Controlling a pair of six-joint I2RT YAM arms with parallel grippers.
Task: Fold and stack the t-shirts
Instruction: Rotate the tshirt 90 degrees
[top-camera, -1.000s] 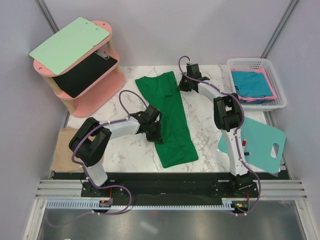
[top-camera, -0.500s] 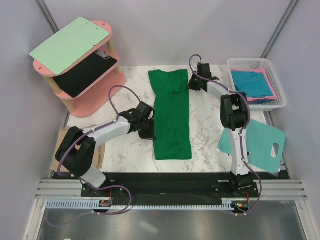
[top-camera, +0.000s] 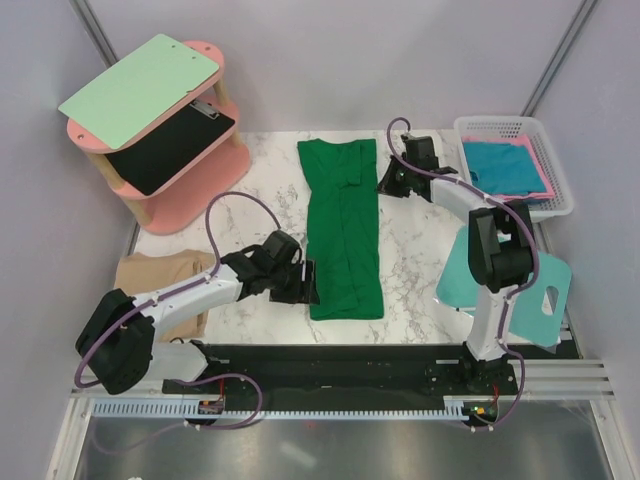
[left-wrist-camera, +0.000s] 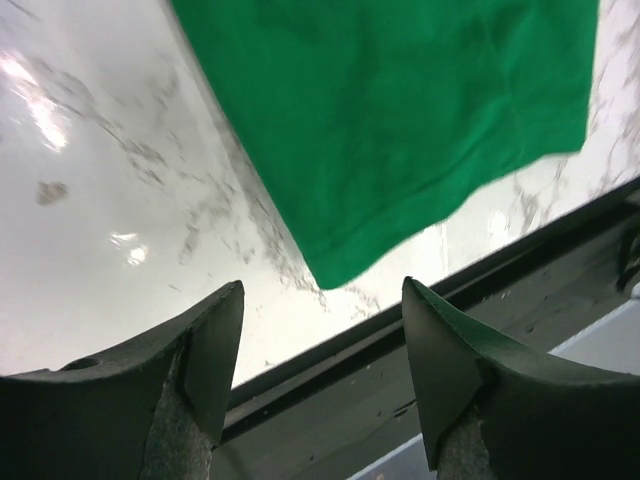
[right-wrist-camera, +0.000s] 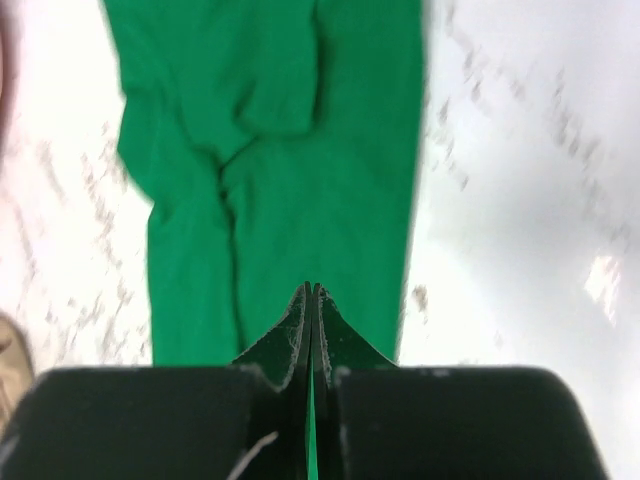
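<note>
The dark green t-shirt (top-camera: 345, 240) lies on the marble table as a long narrow strip, collar end far. My left gripper (top-camera: 305, 283) is open, low beside the shirt's near left corner, with nothing between its fingers. The left wrist view shows that gripper (left-wrist-camera: 322, 283) over the table edge and the green t-shirt (left-wrist-camera: 400, 100) ahead. My right gripper (top-camera: 386, 186) is shut at the shirt's far right edge, near the folded sleeve. Seen from the right wrist, its tips (right-wrist-camera: 312, 292) press together over the green t-shirt (right-wrist-camera: 270, 200). A tan t-shirt (top-camera: 160, 285) lies left. Teal-blue (top-camera: 505, 168) and pink (top-camera: 541, 178) t-shirts fill the basket.
The white basket (top-camera: 500, 122) stands at the far right corner. A mint-teal board with a hole (top-camera: 510, 275) lies under the right arm. A pink three-tier shelf (top-camera: 185, 190) carrying a pale green clipboard (top-camera: 140, 90) fills the far left corner.
The green t-shirt swung from a slant to lie straight. My left gripper then opened, let go of its left edge and drew back toward the near edge. The right gripper shifted slightly, still shut.
</note>
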